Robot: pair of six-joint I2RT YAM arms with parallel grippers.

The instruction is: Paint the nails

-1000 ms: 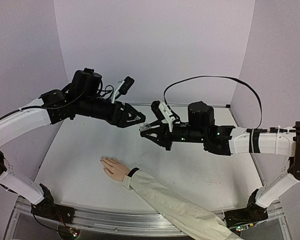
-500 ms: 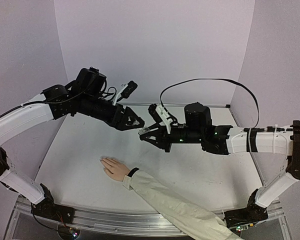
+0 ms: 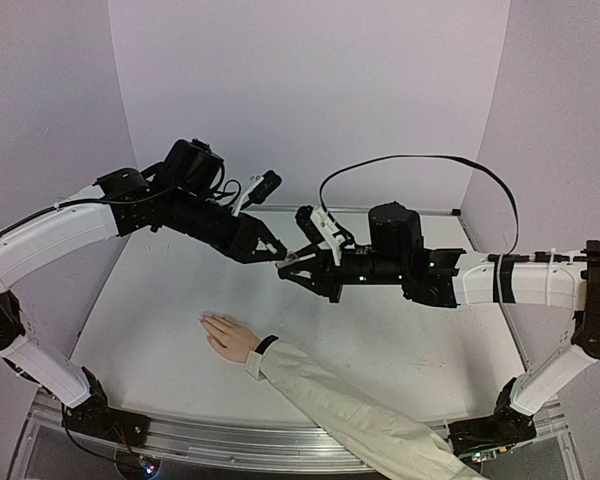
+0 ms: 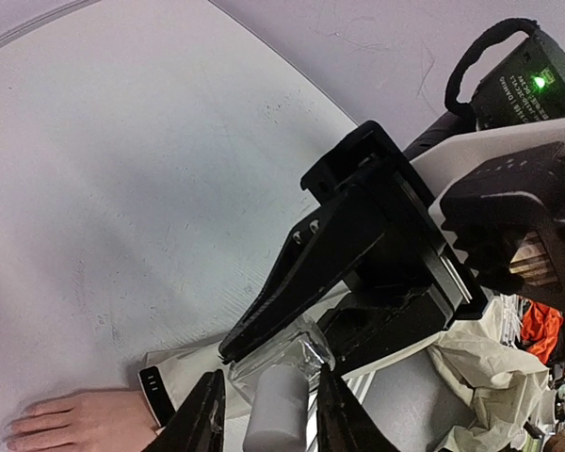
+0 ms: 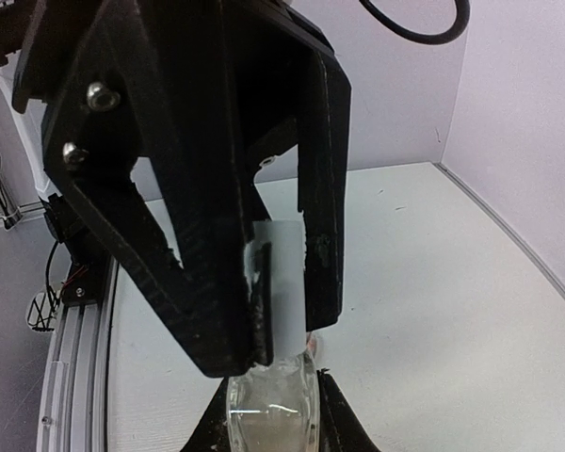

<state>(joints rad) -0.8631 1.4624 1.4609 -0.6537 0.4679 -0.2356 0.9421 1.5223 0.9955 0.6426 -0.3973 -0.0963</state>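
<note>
Step in hand, as judged: opening the polish. No painting is begun.

- Both arms are met in mid-air above the table (image 3: 400,340), tip to tip.
- A small clear bottle (image 5: 268,410) is clamped between the fingers of the right gripper (image 3: 288,267), with the white cap (image 5: 284,268) turned toward the other arm.
- The cap is flanked on both sides by the fingers of the left gripper (image 3: 273,250). In the right wrist view the pads are seen against it; in the left wrist view a thin gap is seen on each side. Whether the cap is truly pinched cannot be told.
- The nails (image 3: 206,321) are found at the fingertips of a hand (image 3: 230,338) laid flat on the table, near the front and well below the two grippers. They are too small to be made out singly. A black wristband (image 4: 155,395) and cream sleeve (image 3: 330,400) are noted behind it.

Next move, as judged: a firm pinch on the cap is needed, then a twist about the bottle's axis while the glass is held fixed. The cap should be drawn off straight, so that nothing is spilled over the hand.
</note>
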